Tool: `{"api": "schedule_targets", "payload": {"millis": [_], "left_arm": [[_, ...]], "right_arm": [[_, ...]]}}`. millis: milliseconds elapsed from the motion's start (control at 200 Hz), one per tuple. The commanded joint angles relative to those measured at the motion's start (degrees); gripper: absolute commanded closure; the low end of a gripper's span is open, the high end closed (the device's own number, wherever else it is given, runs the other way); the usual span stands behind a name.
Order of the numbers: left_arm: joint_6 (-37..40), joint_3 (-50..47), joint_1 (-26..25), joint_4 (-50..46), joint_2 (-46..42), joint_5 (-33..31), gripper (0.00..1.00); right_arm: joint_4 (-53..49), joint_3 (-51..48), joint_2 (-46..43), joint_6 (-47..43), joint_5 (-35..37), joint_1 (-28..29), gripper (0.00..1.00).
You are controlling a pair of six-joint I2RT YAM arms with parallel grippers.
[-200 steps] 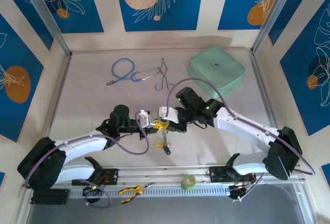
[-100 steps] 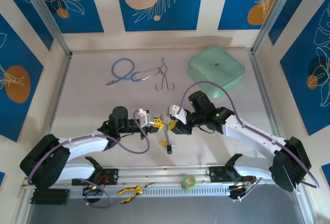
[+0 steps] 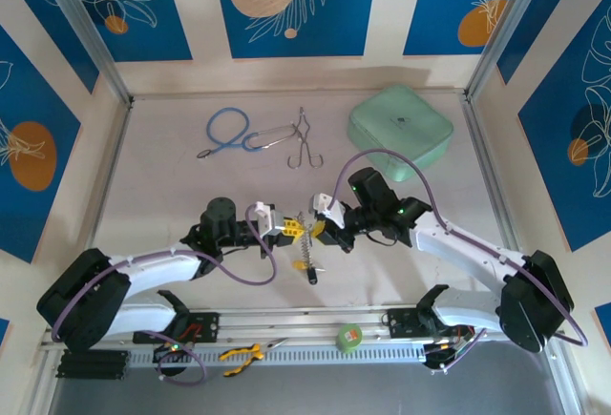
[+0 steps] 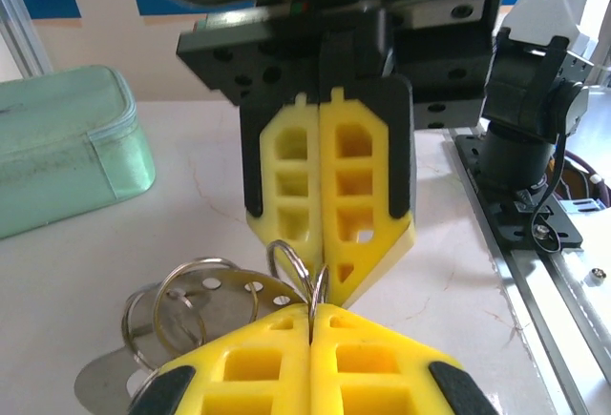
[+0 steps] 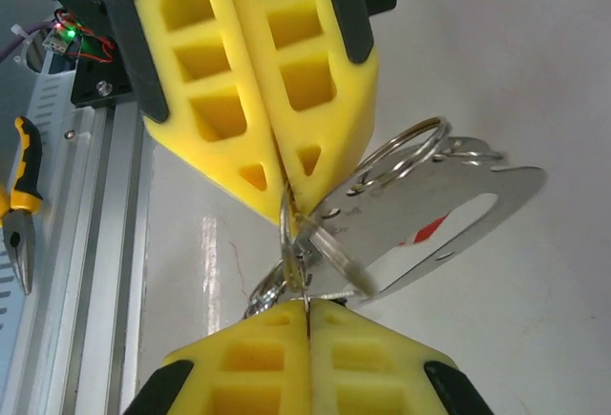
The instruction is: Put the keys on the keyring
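Both grippers meet tip to tip above the middle of the table. My left gripper (image 3: 291, 231) (image 4: 312, 312) is shut on a thin silver split ring (image 4: 307, 277) of the keyring (image 3: 304, 231). My right gripper (image 3: 318, 231) (image 5: 307, 305) is shut on the same ring (image 5: 289, 229) from the opposite side. The keyring's flat pale silver oval plate (image 5: 458, 207) (image 4: 224, 293), with small holes and a red mark, sticks out sideways. A short beaded chain (image 3: 305, 253) hangs below, ending at a black-headed key (image 3: 312, 278) near the table.
A mint-green pouch (image 3: 400, 129) (image 4: 57, 148) lies at the back right. A blue cord loop (image 3: 227, 129) and steel forceps (image 3: 304, 143) lie at the back. Yellow-handled pliers (image 3: 243, 353) (image 5: 21, 205) and a green tape roll (image 3: 349, 339) rest on the front rail.
My right gripper drew back to the right, off the left one, then shut on the ring. The left gripper stayed shut and barely moved.
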Motion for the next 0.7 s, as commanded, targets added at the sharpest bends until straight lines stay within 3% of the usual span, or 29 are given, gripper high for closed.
{"api": "schedule_targets", "payload": {"millis": [0,345,575,695], "left_arm": [[-1.2,1.3,-0.5,5.6,0.9,3.9,1.0],[0.3,0.0,-0.5,3.8,0.2,2.4,1.0],[-0.6,-0.7,-0.5,6.1,0.5,1.0,1.0],[-1.5,-0.7,-0.5,7.2,1.0,0.7,1.0]], "right_arm": [[-1.6,3.1,3.0,-0.7,-3.0,-0.5,0.98],[1.7,1.5,0.9,1.7,-5.1,-2.9,0.71],[3.8,-3.6,-3.8,1.7,-5.5,-3.6,0.71],[5.9,-5.9,-5.9,2.6,-4.5,-3.5,0.77]]}}
